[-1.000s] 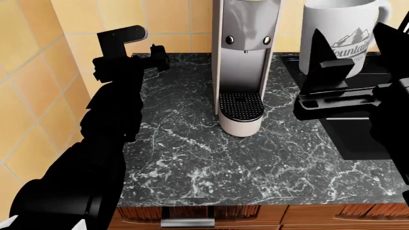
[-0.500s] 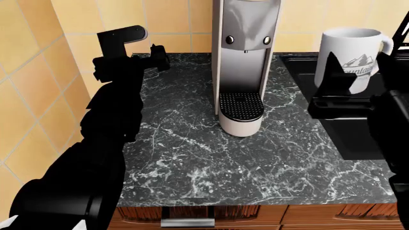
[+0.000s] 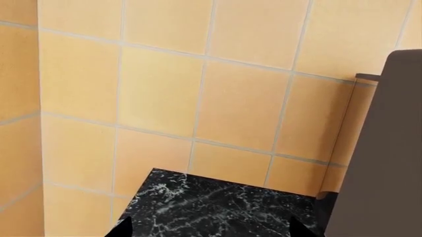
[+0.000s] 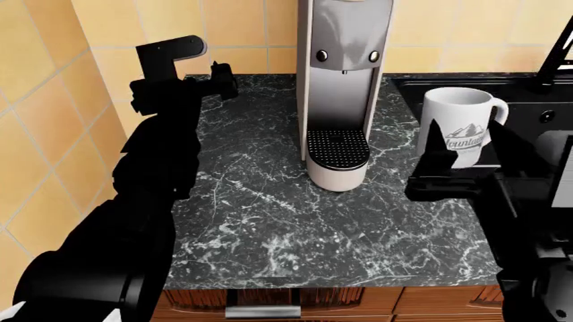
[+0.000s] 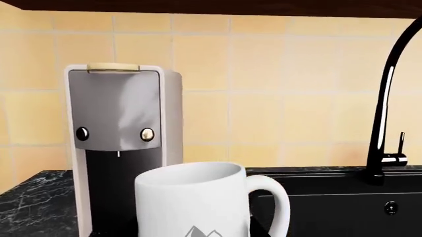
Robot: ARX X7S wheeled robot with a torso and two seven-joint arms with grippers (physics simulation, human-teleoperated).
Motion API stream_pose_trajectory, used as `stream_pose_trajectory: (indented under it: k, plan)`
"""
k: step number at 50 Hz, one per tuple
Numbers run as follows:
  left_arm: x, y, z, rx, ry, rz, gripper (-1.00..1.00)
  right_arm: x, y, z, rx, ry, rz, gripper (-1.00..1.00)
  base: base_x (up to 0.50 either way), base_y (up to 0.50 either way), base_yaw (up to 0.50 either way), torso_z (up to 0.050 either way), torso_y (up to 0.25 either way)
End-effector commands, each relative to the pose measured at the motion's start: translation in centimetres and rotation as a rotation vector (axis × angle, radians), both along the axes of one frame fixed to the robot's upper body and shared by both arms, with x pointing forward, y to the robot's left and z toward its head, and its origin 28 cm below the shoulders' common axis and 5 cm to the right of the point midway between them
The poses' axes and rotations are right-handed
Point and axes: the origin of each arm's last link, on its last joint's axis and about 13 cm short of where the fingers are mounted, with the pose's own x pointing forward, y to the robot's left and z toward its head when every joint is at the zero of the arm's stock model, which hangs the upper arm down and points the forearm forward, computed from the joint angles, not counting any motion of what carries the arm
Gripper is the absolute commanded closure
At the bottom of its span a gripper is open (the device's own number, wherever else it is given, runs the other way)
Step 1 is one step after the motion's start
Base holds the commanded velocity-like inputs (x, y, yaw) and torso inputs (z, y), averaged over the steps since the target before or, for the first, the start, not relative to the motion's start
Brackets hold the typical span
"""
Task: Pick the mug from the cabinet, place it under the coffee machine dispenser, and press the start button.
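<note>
A: Where's the mug [image 4: 458,131] now?

B: In the right gripper [image 4: 474,164], upright, handle turned away from the machine [image 4: 343,87]. The dark fingers stand on either side of the mug's lower body, so I judge them clamped on it. It sits to the right of the machine, a little nearer the robot than the machine's front, over the edge of the sink [image 4: 537,100]; I can't tell whether its base touches anything.

A: So which way to the drip tray [image 4: 337,148]?

B: Leftward and slightly back. The tray lies low on the machine's white base, under the overhanging head, and the slot above it is narrow and tall. The mug's axis is vertical, which suits it.

A: Left arm?

B: The left gripper [image 4: 208,86] hangs left of the machine near the back wall; its wrist view shows only tiles, a corner of worktop [image 4: 268,215] and the machine's side, so whether it's open I can't tell. It's nearer the two round buttons [image 5: 147,134] on the head.

A: Room?

B: The marble worktop in front of the machine is bare. Beyond the mug, right of the machine, the black tap [image 5: 389,98] rises from the sink.
</note>
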Motion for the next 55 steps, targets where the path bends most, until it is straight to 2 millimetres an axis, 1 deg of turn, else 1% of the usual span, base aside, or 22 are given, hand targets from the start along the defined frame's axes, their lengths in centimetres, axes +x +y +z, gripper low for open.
stream_pose_trajectory:
  k: [1, 5, 8, 14, 28, 55]
  plan:
    - [0.0, 0.0, 0.0, 0.004, -0.003, 0.001, -1.00, -0.8, 0.3, -1.6, -0.004, -0.019, 0.019, 1.00, 0.00, 0.00, 0.00, 0.000, 0.000]
    - [0.0, 0.0, 0.0, 0.007, -0.004, 0.002, -1.00, -1.0, 0.6, -2.1, -0.001, -0.019, 0.031, 1.00, 0.00, 0.00, 0.00, 0.000, 0.000]
    - [0.0, 0.0, -0.1, 0.009, -0.006, 0.003, -1.00, -0.9, 0.9, -2.1, -0.002, -0.029, 0.045, 1.00, 0.00, 0.00, 0.00, 0.000, 0.000]
    - [0.0, 0.0, -0.1, 0.008, -0.007, 0.002, -1.00, -0.2, 1.5, -2.0, 0.007, -0.048, 0.081, 1.00, 0.00, 0.00, 0.00, 0.000, 0.000]
    - [0.0, 0.0, 0.0, 0.010, -0.008, 0.001, -1.00, 1.6, 2.8, -3.2, 0.039, -0.033, 0.137, 1.00, 0.00, 0.00, 0.00, 0.000, 0.000]
    - [0.0, 0.0, -0.1, 0.010, -0.008, -0.001, -1.00, 3.2, 3.9, -2.9, 0.057, -0.046, 0.179, 1.00, 0.00, 0.00, 0.00, 0.000, 0.000]
